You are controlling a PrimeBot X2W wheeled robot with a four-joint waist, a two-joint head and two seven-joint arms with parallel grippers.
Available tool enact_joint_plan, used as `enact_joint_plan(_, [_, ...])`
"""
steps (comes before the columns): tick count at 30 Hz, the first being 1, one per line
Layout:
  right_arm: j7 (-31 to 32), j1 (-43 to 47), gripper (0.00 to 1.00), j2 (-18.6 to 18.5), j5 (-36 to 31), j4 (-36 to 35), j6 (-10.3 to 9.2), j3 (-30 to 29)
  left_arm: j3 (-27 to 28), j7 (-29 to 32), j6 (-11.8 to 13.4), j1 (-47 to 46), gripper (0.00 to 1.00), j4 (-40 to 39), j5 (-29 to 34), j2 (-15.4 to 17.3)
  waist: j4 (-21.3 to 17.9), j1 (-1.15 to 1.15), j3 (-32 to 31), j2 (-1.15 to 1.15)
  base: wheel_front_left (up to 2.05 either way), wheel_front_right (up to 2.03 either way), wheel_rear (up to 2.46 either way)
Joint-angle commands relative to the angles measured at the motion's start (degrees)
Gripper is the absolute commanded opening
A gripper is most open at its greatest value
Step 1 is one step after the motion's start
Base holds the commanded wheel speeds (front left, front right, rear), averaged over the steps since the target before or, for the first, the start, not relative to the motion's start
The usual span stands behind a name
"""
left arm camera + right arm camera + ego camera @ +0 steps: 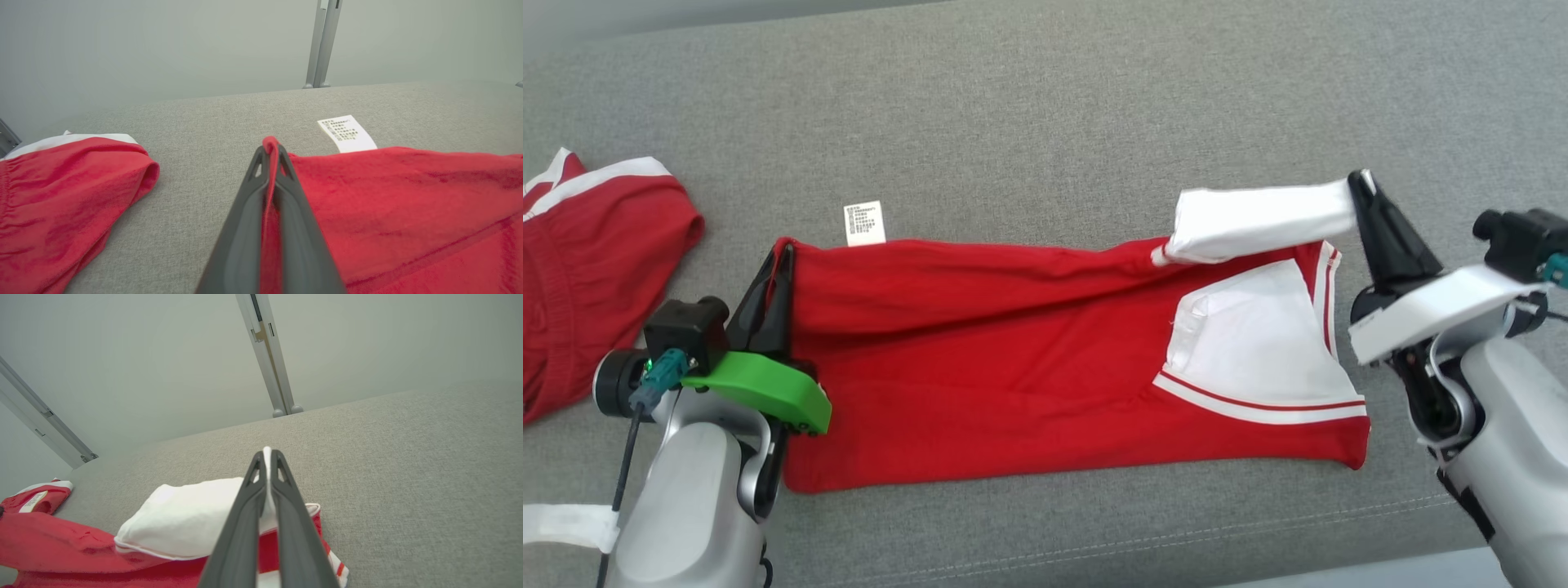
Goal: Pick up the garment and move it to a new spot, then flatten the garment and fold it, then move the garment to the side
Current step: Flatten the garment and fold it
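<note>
So garment [1013, 367] spread btwn L gripper [783, 253] & R gripper [1361, 180] (both pinching).

We see a grey woven cushion [1045, 98] with a stitched seam along its near edge. On it the red garment [980, 359] lies spread lengthwise, its white care label [864, 222] flat on the grey fabric at the far edge. Apart to the left lies another red piece [588, 269] with white trim.
</note>
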Motion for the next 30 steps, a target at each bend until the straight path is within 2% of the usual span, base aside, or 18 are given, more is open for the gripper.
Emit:
enact_joint_plan(1, [-0.1,1.6,0.0,-0.5,0.9,-1.0,-0.07,0.8,0.2,-0.2,-0.1,1.2,0.0,-0.7,0.0,0.4,-0.3,0.01,-0.8,0.0,0.0,0.0,0.0])
enact_joint_plan(9, [-0.1,6.7,0.0,-3.6,5.2,-4.9,-0.07,4.9,1.1,-0.2,-0.1,6.0,0.0,-3.4,-0.2,-1.0,-0.1,0.01,-1.9,0.0,0.0,0.0,0.0])
enact_joint_plan(29, [-0.1,9.6,0.0,-6.6,8.3,-4.2,-0.07,10.6,1.7,-0.2,-0.1,8.5,0.0,-1.6,-0.3,-2.3,-0.3,0.01,-4.4,0.0,0.0,0.0,0.0])
enact_joint_plan(30, [-0.1,9.5,0.0,-6.6,8.3,-4.1,-0.07,10.7,1.8,-0.2,-0.1,8.5,0.12,-1.5,-0.3,-2.3,-0.3,0.01,-4.5,0.0,0.0,0.0,0.0])
